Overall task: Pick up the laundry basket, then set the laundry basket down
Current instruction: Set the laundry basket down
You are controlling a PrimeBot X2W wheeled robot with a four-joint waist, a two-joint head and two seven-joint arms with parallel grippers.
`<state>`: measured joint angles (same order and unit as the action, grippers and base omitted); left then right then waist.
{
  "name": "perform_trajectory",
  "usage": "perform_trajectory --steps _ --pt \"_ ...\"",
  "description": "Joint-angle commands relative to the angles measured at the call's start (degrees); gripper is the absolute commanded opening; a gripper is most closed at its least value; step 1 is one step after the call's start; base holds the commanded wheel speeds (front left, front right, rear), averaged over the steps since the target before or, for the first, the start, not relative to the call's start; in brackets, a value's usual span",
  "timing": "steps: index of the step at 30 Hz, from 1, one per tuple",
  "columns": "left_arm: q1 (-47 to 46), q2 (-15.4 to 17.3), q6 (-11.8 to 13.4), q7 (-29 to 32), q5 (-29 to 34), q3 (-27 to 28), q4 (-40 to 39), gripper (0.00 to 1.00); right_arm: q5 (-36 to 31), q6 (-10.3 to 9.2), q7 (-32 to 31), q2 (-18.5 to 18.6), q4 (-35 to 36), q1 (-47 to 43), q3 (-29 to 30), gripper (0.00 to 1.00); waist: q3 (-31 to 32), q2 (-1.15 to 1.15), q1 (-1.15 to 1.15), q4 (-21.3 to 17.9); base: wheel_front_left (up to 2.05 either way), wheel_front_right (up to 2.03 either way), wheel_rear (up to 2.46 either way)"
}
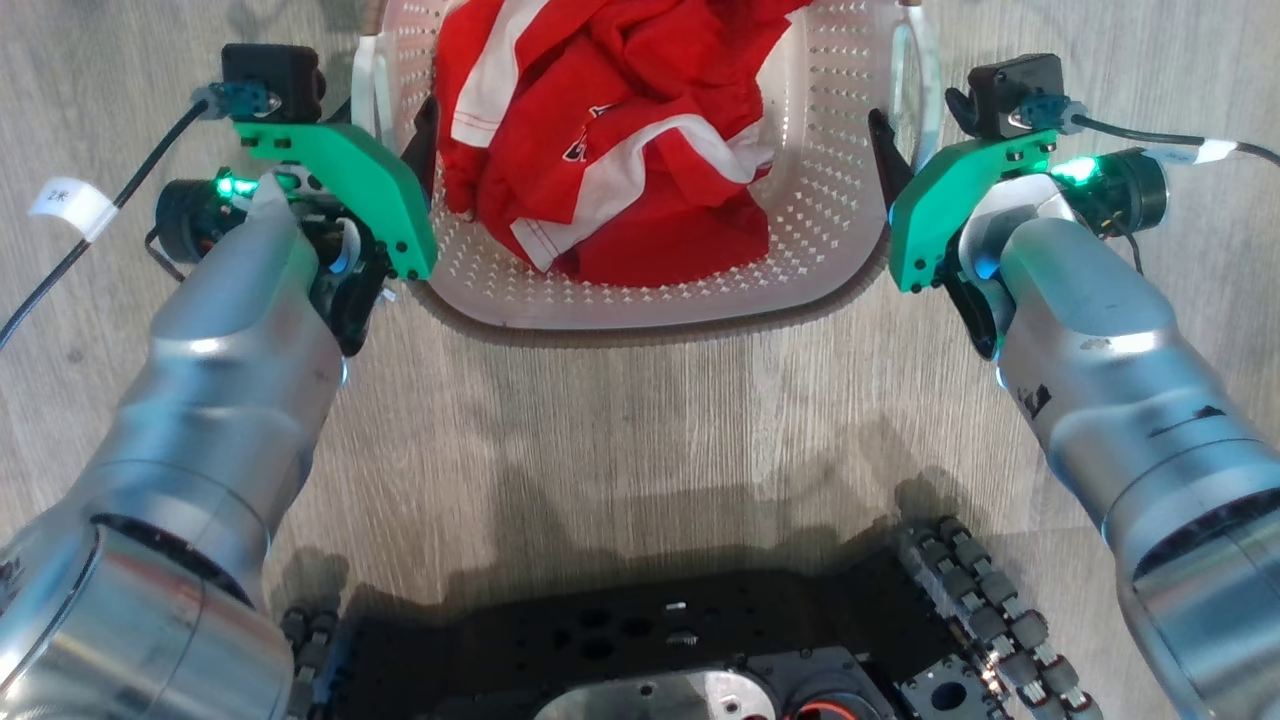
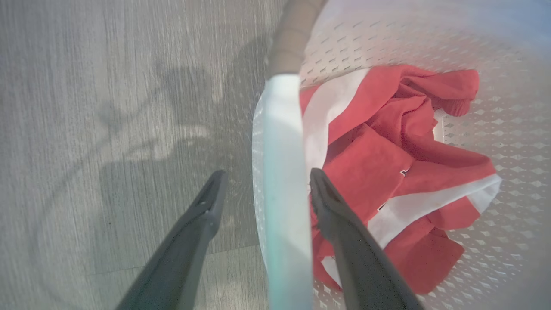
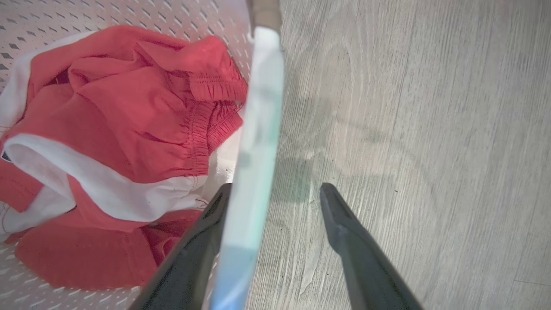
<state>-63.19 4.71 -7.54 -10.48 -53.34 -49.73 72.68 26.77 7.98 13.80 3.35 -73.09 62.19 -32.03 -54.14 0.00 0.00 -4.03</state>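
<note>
Fingers (image 2: pixel 202 215) of the left gripper (image 2: pixel 267 178) are being held spread, one outside the laundry basket (image 1: pixel 820 200) and one inside. The left handle (image 2: pixel 282 150) is standing between them and is not being squeezed. The right gripper (image 3: pixel 275 191) is being held the same way over the right handle (image 3: pixel 258 129), inner finger just beside it, outer finger apart over the floor (image 3: pixel 409 129). Nothing is being gripped on either side.

The laundry basket is sitting on the floor just ahead of the robot's base (image 1: pixel 640 620), centred between the two arms, with red and white clothes (image 1: pixel 620 130) being carried inside. Both handles are being straddled, judged so that the load is shared and the laundry basket is not tipped when raised. It is judged to be resting on its own weight. Whether the lift is yet to come or the set-down is done cannot be told.
</note>
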Motion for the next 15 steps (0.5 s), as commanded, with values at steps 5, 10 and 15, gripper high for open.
perform_trajectory --steps 5,10,15 --pt "2.22 1.87 0.05 -1.02 -0.97 -0.11 0.01 1.0 -0.6 -0.49 1.13 -0.47 0.38 -2.99 -0.44 1.0 1.64 0.0 0.0 0.05 0.0 0.0 0.0" --pt "3.55 2.25 0.05 -2.58 -1.01 -0.29 0.47 1.0 -2.0 -0.49 1.17 -0.47 2.36 -4.54 0.81 1.0 4.9 0.0 0.0 -0.03 0.0 0.0 0.0" --pt "5.18 2.57 0.34 -4.02 -0.12 -0.66 0.69 1.0 -4.3 -0.49 1.18 -0.26 6.19 -7.73 5.01 1.0 9.46 0.0 0.0 -0.04 0.0 0.0 0.0"
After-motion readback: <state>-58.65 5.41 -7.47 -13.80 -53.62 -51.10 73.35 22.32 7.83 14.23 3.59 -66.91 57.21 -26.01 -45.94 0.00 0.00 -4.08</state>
